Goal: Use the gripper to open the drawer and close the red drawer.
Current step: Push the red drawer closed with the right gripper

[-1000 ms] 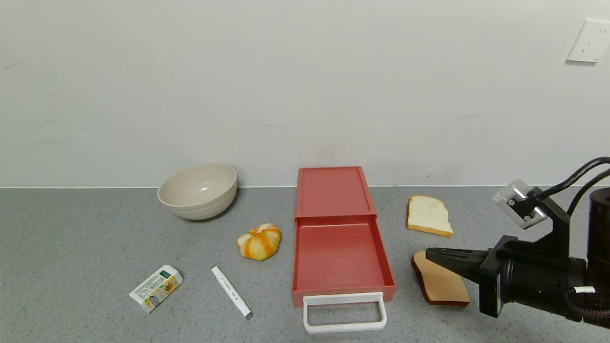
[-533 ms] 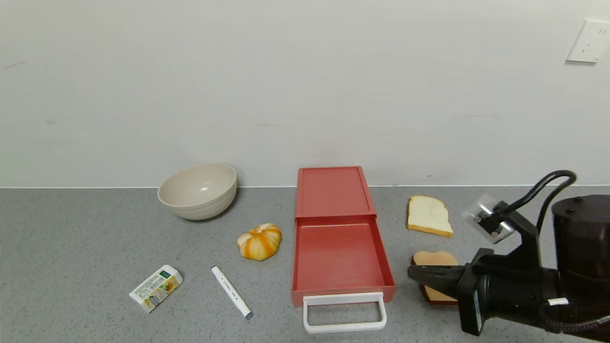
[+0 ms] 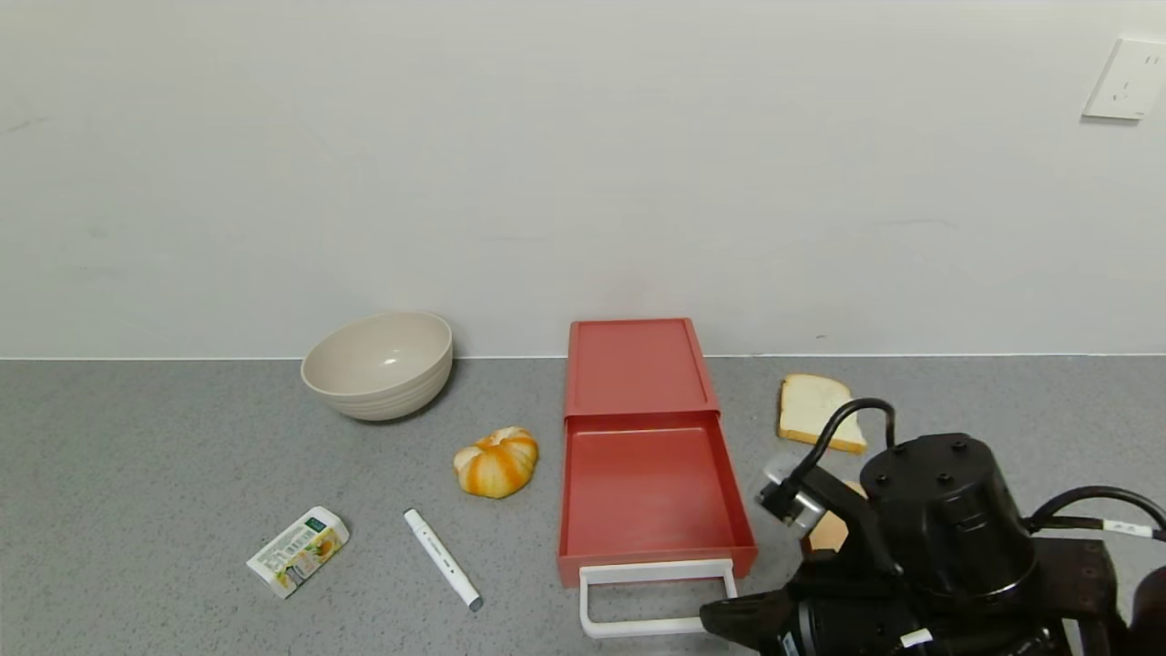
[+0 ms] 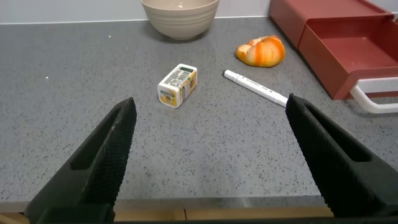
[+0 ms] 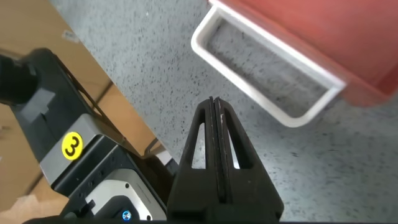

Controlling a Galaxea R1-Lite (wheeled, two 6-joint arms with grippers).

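The salmon-red drawer (image 3: 649, 487) stands pulled out of its flat case, its tray bare, its white loop handle (image 3: 658, 597) toward the table's front edge. My right gripper (image 3: 715, 621) is shut and empty, low at the front, with its tip just off the handle's right front corner. In the right wrist view the shut fingers (image 5: 214, 106) point over the grey table just short of the handle (image 5: 261, 62) and the drawer front (image 5: 348, 37). My left gripper (image 4: 211, 155) is open and empty, parked over the table's front left; the drawer (image 4: 348, 43) lies far off it.
A beige bowl (image 3: 378, 364) stands at the back left. An orange pumpkin-shaped piece (image 3: 496, 462), a white marker (image 3: 443, 558) and a small carton (image 3: 298, 550) lie left of the drawer. A white bread slice (image 3: 815, 412) and a toast slice (image 3: 827, 530), partly hidden by my right arm, lie to its right.
My right arm has swung left and toward the table's front, from beside the toast to the handle's right corner. Its fingers stayed shut. The drawer has not moved.
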